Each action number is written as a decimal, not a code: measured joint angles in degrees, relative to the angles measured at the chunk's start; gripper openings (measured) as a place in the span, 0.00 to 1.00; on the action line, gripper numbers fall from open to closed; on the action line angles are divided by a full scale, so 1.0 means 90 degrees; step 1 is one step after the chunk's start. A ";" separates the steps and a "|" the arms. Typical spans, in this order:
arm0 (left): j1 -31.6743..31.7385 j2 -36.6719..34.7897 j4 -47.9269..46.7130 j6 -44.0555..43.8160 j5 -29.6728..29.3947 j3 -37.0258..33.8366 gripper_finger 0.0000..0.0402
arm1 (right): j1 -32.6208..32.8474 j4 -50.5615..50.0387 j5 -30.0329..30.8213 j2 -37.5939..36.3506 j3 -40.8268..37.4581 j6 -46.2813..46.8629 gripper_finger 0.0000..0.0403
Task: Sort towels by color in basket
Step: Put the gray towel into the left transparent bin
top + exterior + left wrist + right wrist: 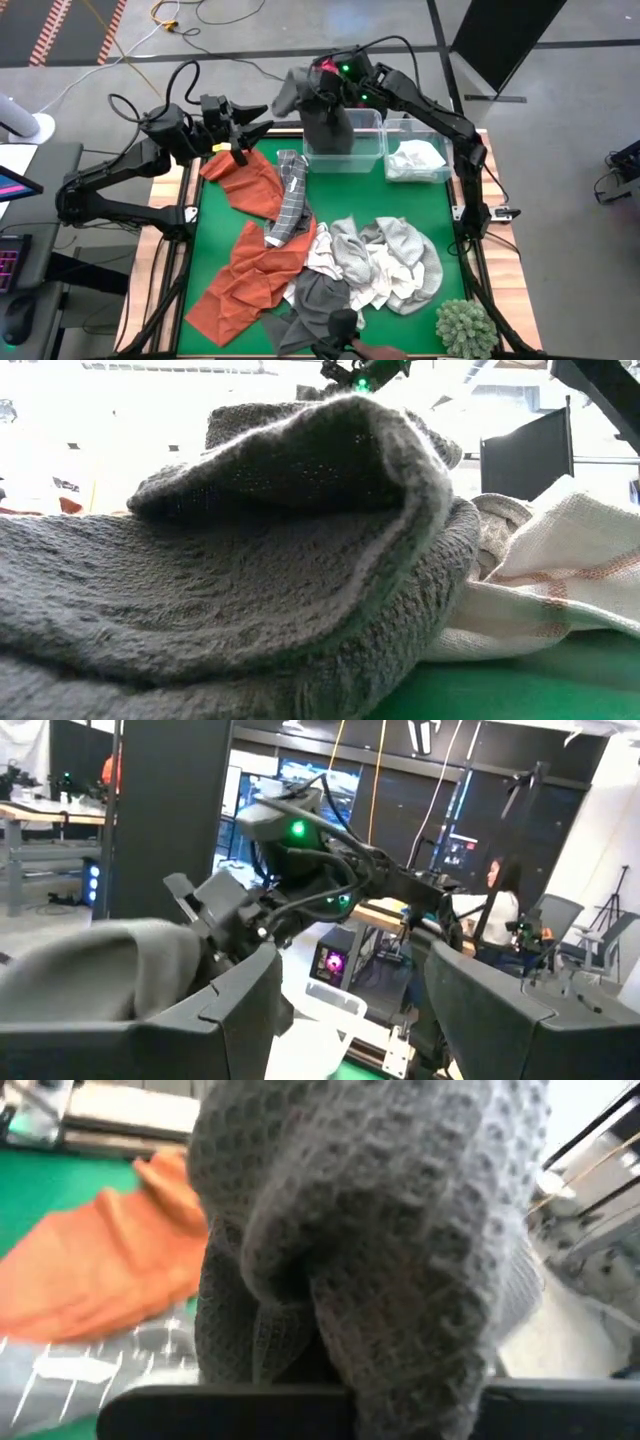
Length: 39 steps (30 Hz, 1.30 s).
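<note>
My right gripper (318, 88) is shut on a dark grey waffle towel (330, 125) over the left of two clear bins (345, 162) at the table's far edge. The same towel (370, 1230) fills the right wrist view. A white towel (415, 160) lies in the right bin (445, 176). Rust-orange towels (250, 180), a checked one (290, 200), light grey (400, 245), white and dark grey ones lie heaped on the green mat. My left gripper (252, 135) hovers open at the far left, over an orange towel; its fingers (230, 1010) hold nothing. My right gripper holds the dark grey towel by a bunched upper part (305, 95), coming at it slanting down from the right. The cloth itself partly hides the fingers in the right wrist view. One end (288, 95) sticks out leftward; the rest (332, 130) hangs slack down into the left bin.
A green spiky plant ball (465, 325) sits at the mat's near right corner. A dark grey towel (250, 590) and a white striped one (560, 570) lie right in front of the low camera. A person (500, 900) sits in the room beyond.
</note>
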 joint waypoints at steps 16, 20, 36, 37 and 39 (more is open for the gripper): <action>0.0000 -0.0070 0.0015 0.0126 -0.0204 0.0000 0.58 | -0.0594 -0.3730 0.0408 -0.0039 -0.0074 -0.0523 0.07; 0.0002 -0.0018 0.0014 0.0065 -0.0204 0.0000 0.58 | -0.0682 -0.3906 0.0221 -0.0024 -0.0119 0.0022 0.07; 0.0000 0.0022 0.0015 -0.0289 -0.0185 0.0000 0.58 | -0.0319 -0.1159 -0.0211 -0.0005 -0.2251 0.0410 0.07; 0.0000 0.0022 0.0009 -0.0299 -0.0185 0.0000 0.58 | -0.0301 -0.0925 -0.0154 -0.0004 -0.2351 0.0516 0.07; 0.0000 0.0022 -0.0018 -0.0340 -0.0185 0.0000 0.58 | -0.0270 -0.0532 -0.0034 -0.0001 -0.2519 0.0792 0.07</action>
